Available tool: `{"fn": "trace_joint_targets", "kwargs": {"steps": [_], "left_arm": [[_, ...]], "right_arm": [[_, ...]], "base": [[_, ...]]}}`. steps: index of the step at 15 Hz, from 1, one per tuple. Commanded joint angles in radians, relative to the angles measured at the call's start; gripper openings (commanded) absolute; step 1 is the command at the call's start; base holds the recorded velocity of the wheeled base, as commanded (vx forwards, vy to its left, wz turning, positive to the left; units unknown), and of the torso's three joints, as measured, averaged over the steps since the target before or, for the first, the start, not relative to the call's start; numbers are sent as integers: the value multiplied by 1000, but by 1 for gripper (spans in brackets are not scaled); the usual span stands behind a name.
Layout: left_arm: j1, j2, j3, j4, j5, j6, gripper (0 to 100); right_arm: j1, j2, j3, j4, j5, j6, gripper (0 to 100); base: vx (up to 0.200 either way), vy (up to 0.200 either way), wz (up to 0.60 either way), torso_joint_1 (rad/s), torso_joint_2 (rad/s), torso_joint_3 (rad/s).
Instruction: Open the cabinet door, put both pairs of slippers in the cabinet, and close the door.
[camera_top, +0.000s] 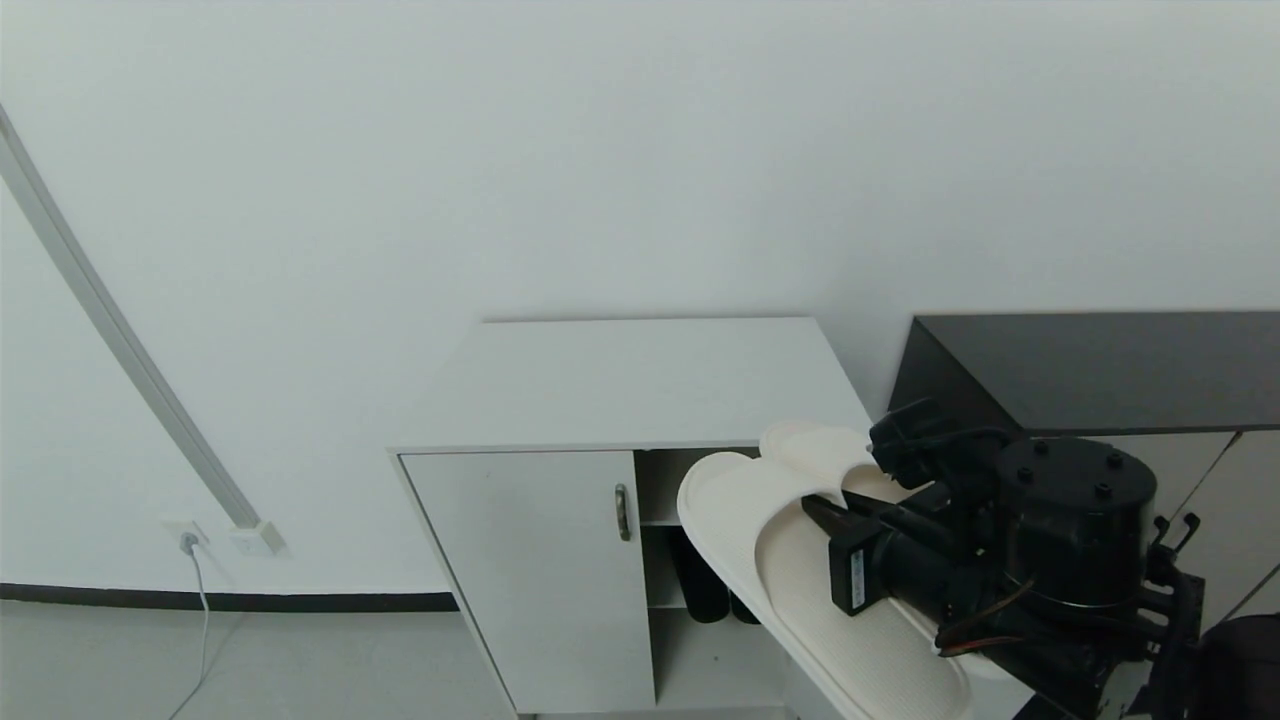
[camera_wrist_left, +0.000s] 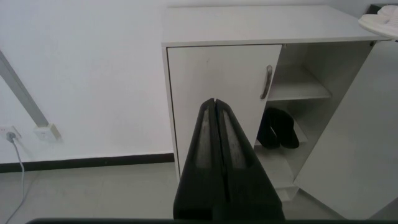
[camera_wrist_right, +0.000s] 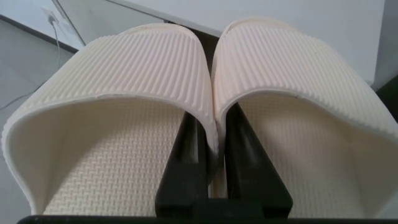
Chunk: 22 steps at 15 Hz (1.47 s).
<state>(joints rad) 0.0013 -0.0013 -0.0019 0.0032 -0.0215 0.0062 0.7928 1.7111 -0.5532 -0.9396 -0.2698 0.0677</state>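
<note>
Here, my right gripper (camera_wrist_right: 214, 149) pinches the cream slippers (camera_top: 740, 520) by their adjoining straps; my left gripper (camera_wrist_left: 214, 109) is closed, empty. I should enter the cabinet (camera_top: 640, 380) level, clear of the black slippers (camera_wrist_left: 278, 127).

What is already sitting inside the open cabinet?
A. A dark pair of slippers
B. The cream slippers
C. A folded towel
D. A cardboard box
A: a dark pair of slippers stands on a shelf inside the cabinet, while the cream slippers are outside it, clamped in the right end effector.
</note>
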Motion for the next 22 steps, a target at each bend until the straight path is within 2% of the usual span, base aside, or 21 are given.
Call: {"fn": "trace_joint_targets", "kwargs": {"steps": [1, 6, 22], "left_arm": [[0, 1, 0, 0, 0, 0, 0], [0, 1, 0, 0, 0, 1, 0], [0, 1, 0, 0, -2, 0, 0]], "right_arm": [[0, 7, 1, 1, 0, -2, 0], [2, 12, 9, 1, 0, -2, 0], [5, 42, 18, -30, 0, -2, 0]], "base": [[0, 0, 0, -139, 349, 198], [0, 0, 0, -171, 402, 222], [0, 0, 0, -201, 520, 318]]}}
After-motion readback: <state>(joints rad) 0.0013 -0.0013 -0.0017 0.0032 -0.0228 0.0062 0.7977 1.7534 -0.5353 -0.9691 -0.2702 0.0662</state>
